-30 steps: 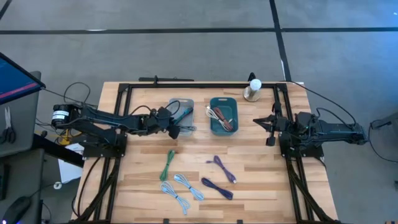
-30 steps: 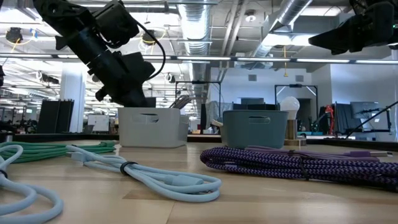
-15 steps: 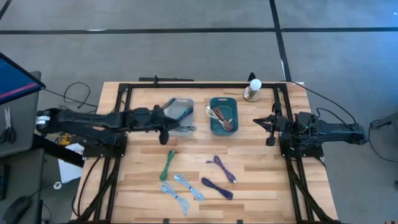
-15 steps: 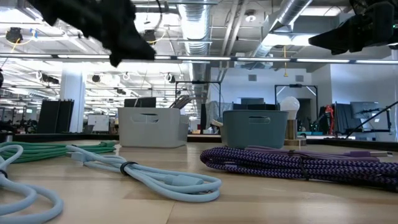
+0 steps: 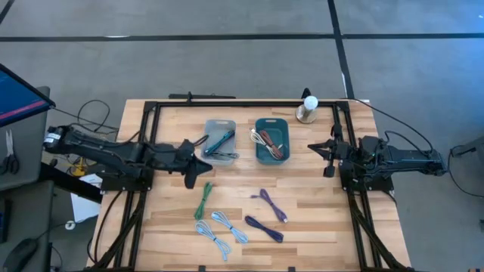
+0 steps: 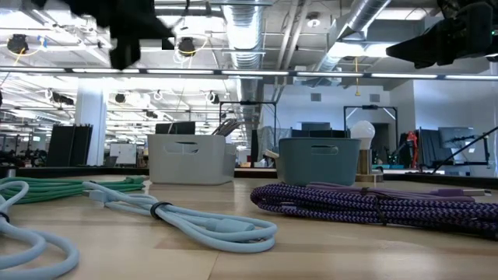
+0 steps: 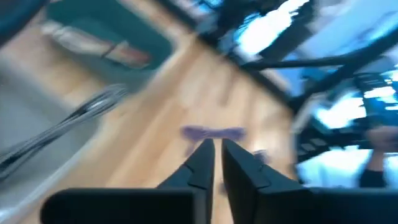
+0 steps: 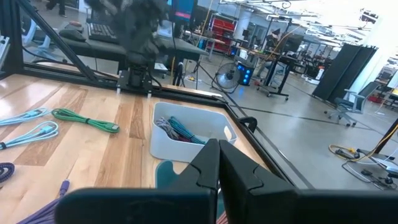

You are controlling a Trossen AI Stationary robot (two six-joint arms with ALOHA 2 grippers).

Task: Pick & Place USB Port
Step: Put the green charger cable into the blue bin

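Note:
A grey bin [image 5: 219, 140] with a teal-blue cable in it and a teal bin [image 5: 272, 140] with cables stand at the table's far middle. A green cable [image 5: 203, 200], two light-blue cables [image 5: 221, 230] and two purple cables [image 5: 266, 215] lie loose on the near half. My left gripper [image 5: 198, 169] hangs empty above the table, just near-left of the grey bin, its fingers together [image 7: 217, 158]. My right gripper [image 5: 326, 151] waits shut and empty at the table's right, right of the teal bin.
A lamp with a white bulb [image 5: 308, 108] stands at the far right. A black frame [image 5: 242, 102] runs round the table's edges. Bare wood lies between the bins and the loose cables. A blue screen [image 5: 19, 94] stands off the table's left.
My left gripper has drawn back from over the grey bin toward the table's near-left and risen; in the low view it has gone up and out past the bin's top. The bins and loose cables have stayed put.

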